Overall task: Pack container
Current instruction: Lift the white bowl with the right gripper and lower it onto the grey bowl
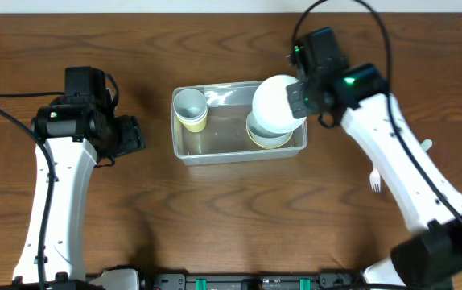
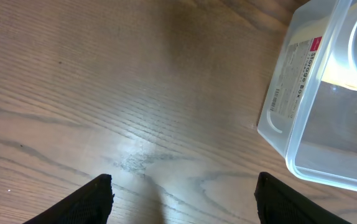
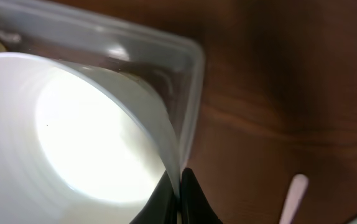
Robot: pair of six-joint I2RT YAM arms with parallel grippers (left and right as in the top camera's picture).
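The clear plastic container (image 1: 184,145) sits at the table's middle. It holds a cup (image 1: 190,106) at its left end and a yellow bowl (image 1: 266,138) at its right end. My right gripper (image 1: 299,95) is shut on the rim of a white bowl (image 1: 273,103) and holds it over the yellow bowl. In the right wrist view the fingers (image 3: 178,186) pinch the white bowl's wall (image 3: 85,137), with the container's corner (image 3: 194,59) behind. My left gripper (image 2: 183,199) is open and empty over bare table, left of the container (image 2: 290,106).
A white plastic fork (image 1: 374,180) lies on the table to the right of the container, under my right arm; its handle shows in the right wrist view (image 3: 292,196). The left arm (image 1: 62,185) stands at the left side.
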